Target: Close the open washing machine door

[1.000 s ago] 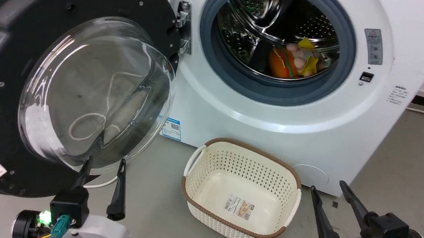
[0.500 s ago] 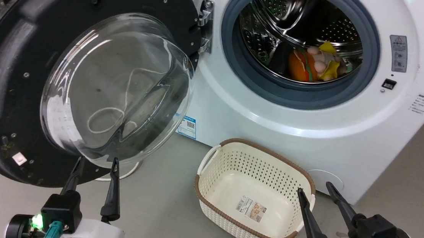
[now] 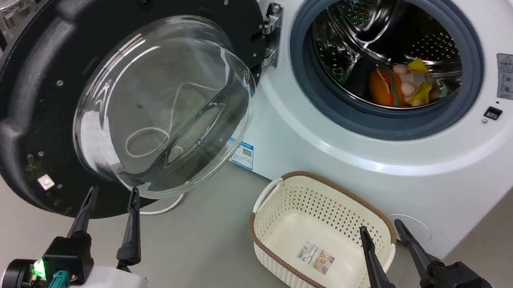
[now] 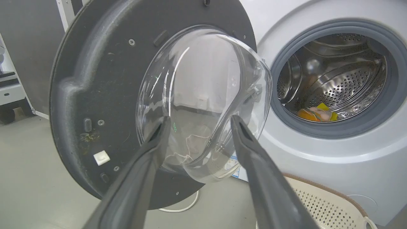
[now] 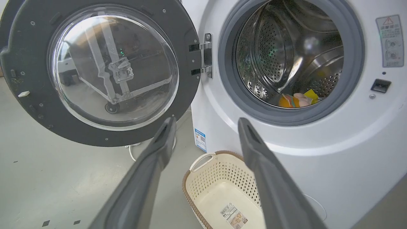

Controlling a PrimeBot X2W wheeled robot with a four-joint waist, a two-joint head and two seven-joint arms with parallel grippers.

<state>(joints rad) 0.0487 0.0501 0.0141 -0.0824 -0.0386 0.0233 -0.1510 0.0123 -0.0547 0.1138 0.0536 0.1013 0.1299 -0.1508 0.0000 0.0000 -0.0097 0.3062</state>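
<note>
Grey floor [image 3: 200,259] is lying under everything. Left gripper [image 3: 112,189] is hovering, fingers apart, near the lower edge of the door [image 3: 35,73], which is hanging wide open left of the washer [image 3: 375,168]. Right gripper [image 3: 380,225], also spread, is pointing over the basket [image 3: 300,280]. Toys [image 3: 384,88] are sitting in the drum [image 3: 387,30].

The door [image 3: 35,73] is swung out left of the washing machine [image 3: 375,168], a basket [image 3: 300,282] is set before it on the floor [image 3: 200,259], and toys [image 3: 396,86] are held in its drum [image 3: 387,30].
</note>
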